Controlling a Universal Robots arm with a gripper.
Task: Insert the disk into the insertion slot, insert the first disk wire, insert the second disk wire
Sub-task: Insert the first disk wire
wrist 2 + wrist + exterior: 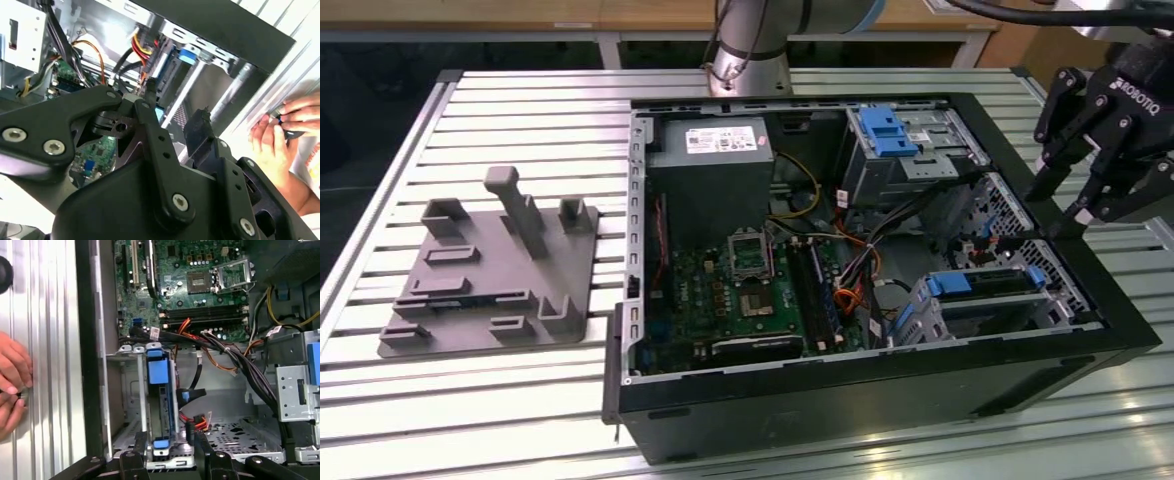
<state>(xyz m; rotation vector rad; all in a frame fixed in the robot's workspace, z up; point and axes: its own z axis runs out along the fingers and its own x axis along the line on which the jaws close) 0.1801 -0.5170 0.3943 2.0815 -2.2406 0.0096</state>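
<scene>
Black gripper (1078, 200), fingers apart and empty, hangs at 3 o'clock off the case (854, 400) in the exterior view, disk (987, 284) seated in the insertion slot (987, 318) at 4 o'clock inside, loose wires (867, 262) beyond could snag; first wrist view adds a hand (10, 382) beside the case wall, strike risk.
</scene>
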